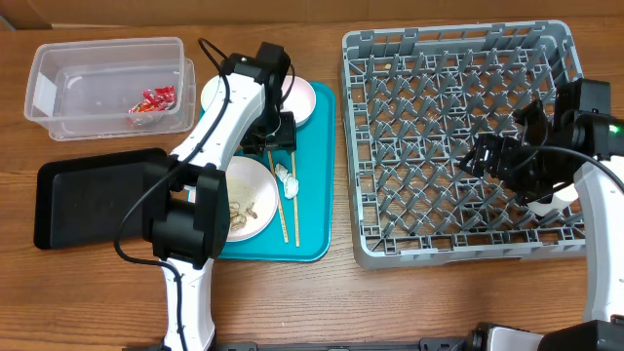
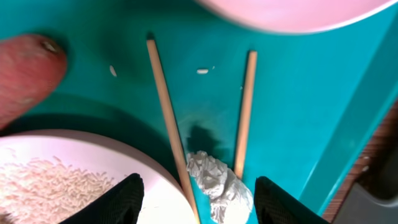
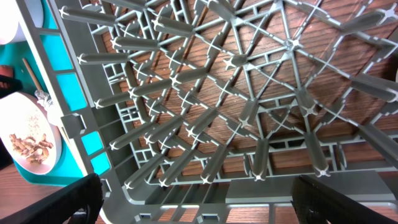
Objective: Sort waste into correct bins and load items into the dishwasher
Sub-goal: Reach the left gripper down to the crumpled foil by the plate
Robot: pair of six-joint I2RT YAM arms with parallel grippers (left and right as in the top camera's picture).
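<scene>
**Three cameras: one fixed overhead, one carried on each wrist.**

The whole table [image 1: 409,302] is seen straight down from high above in the overhead view, with the teal tray [image 1: 317,224] left of centre and the grey dish rack [image 1: 448,127] on the right. The left wrist view is taken from very close above the tray, facing down; the chopsticks [image 2: 163,106] and crumpled tissue [image 2: 217,183] seen there are shared with the overhead view. The right wrist view is taken low over the rack, facing down through its grid onto the wood. The tray's right edge and the bowl of nut-like bits [image 3: 31,140] at its left border are shared with the overhead view.
</scene>
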